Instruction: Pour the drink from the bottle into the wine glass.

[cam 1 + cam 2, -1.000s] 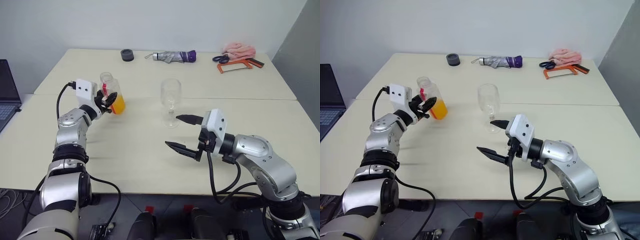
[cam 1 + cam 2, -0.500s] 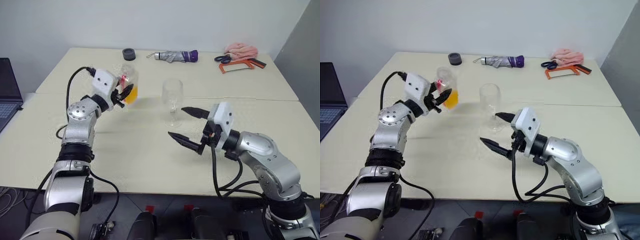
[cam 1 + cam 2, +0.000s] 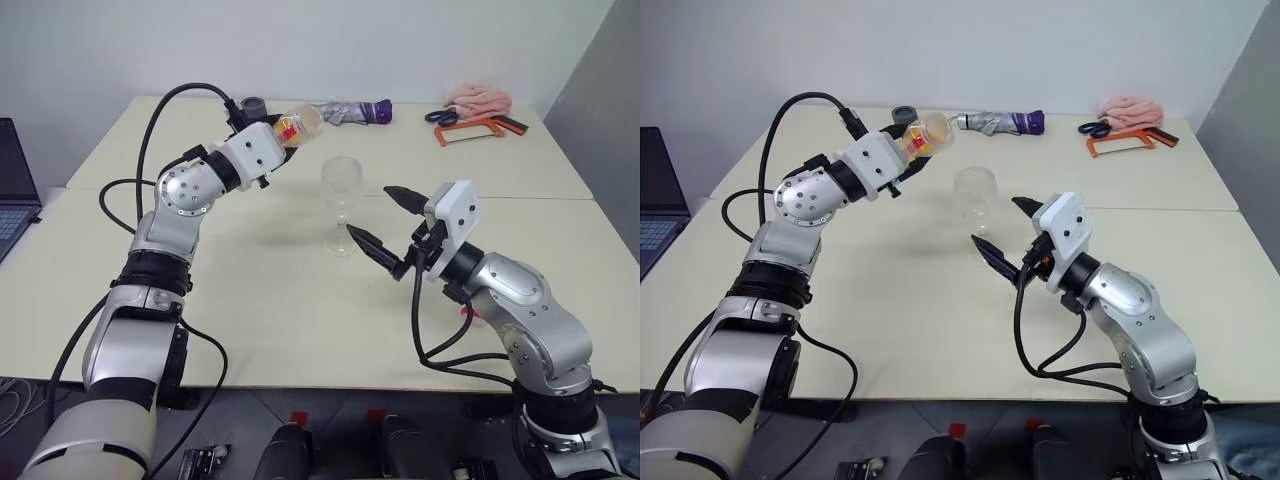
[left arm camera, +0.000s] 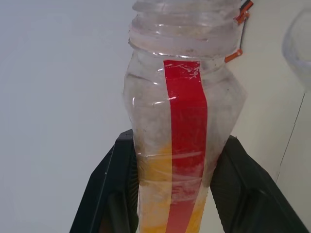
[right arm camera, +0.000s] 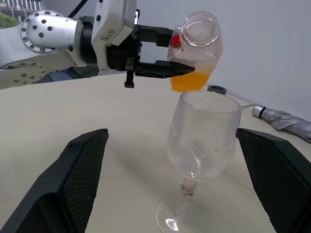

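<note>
Left jaws around tilted bottle (image 3: 295, 125)

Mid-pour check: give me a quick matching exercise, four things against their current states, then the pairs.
Things:
1. bottle
2. wine glass
3. left tool
4. right tool

States:
A. open, flanking the glass without touching it
B. standing upright on the table, nothing in it
C. tipped over, uncapped mouth toward the glass, orange drink inside
D. shut on the bottle's body

Pairs: 1-C, 2-B, 3-D, 4-A
</note>
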